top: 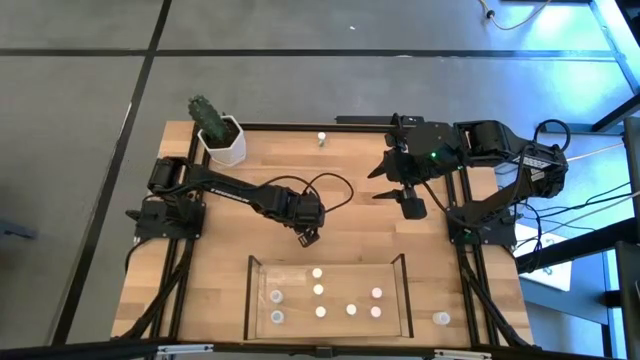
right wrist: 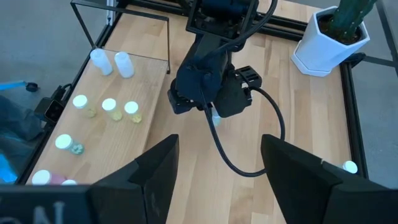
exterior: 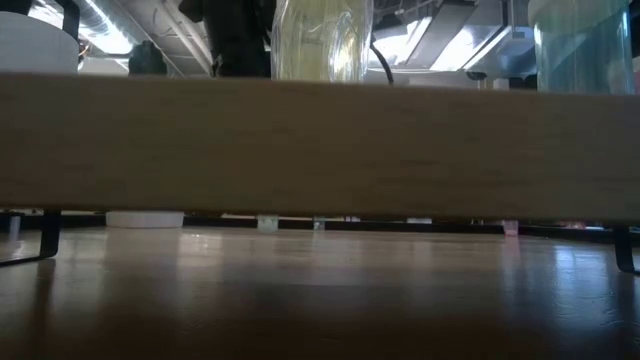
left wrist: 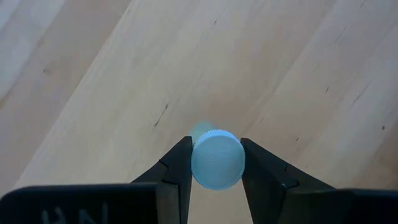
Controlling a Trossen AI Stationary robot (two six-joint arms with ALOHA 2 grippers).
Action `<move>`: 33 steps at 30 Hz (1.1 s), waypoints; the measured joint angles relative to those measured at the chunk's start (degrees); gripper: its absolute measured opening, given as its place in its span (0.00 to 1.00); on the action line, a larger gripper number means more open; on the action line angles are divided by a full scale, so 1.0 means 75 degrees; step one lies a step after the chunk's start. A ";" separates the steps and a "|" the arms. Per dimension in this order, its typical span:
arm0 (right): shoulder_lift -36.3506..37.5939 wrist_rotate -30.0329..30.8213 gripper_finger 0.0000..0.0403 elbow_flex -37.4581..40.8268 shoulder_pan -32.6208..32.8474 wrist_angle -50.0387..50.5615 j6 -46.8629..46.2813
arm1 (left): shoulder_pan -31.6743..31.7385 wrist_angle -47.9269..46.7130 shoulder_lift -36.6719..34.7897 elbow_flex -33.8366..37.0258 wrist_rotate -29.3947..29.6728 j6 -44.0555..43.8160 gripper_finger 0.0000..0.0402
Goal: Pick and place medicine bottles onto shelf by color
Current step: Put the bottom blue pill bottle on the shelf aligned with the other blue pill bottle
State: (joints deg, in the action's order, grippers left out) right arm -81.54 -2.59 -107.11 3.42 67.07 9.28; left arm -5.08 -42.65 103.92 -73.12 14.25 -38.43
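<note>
A: What does the left wrist view add?
B: The left hand (left wrist: pixel 216 180) is closed on a medicine bottle (left wrist: pixel 216 160), cap toward the camera, long axis pointing down at the counter (left wrist: pixel 112 81), just behind the shelf (top: pixel 256 300).
A: And the right hand (top: pixel 385 182)?
B: Spread wide and empty, behind the shelf; a cactus pot (top: pixel 223 140) stands far off.

Right claw (right wrist: pixel 214 168) fingers spread wide; left claw (right wrist: pixel 213 115) beyond, gripping bottle (right wrist: pixel 215 116); shelf (right wrist: pixel 124 25) alongside
</note>
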 joint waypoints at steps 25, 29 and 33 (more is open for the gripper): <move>0.0000 0.0003 0.57 0.0000 0.0000 0.0003 0.0000 | -0.0023 0.0026 0.0108 0.0000 0.0021 -0.0021 0.44; 0.0000 0.0003 0.57 0.0000 -0.0002 0.0001 0.0000 | -0.0096 0.0020 0.0108 0.0000 0.0207 -0.0003 0.54; 0.0000 0.0003 0.57 0.0000 0.0000 0.0000 0.0000 | -0.0102 -0.0020 0.0108 0.0000 0.0241 -0.0004 0.62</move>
State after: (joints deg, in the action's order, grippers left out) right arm -81.54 -2.57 -107.11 3.42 67.07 9.28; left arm -5.85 -42.81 104.73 -73.12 16.05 -38.46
